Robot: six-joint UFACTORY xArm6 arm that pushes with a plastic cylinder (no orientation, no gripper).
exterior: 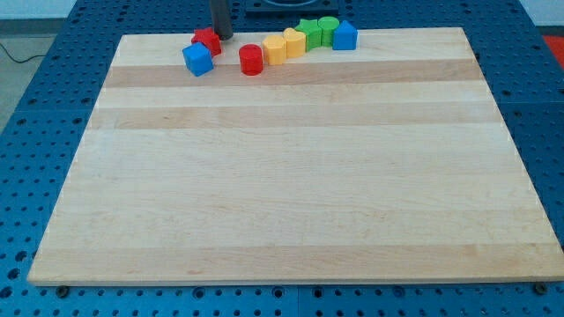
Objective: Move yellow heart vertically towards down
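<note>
The yellow heart sits near the board's top edge, in a tight row of blocks. A second yellow block touches it on the left. A green star and a green cylinder lie just to its upper right. A blue block ends the row on the right. My tip is at the top edge, left of the row, right beside a red block. It is well left of the yellow heart and not touching it.
A red cylinder stands left of the yellow blocks. A blue cube lies below the red block at the left. The wooden board lies on a blue perforated table.
</note>
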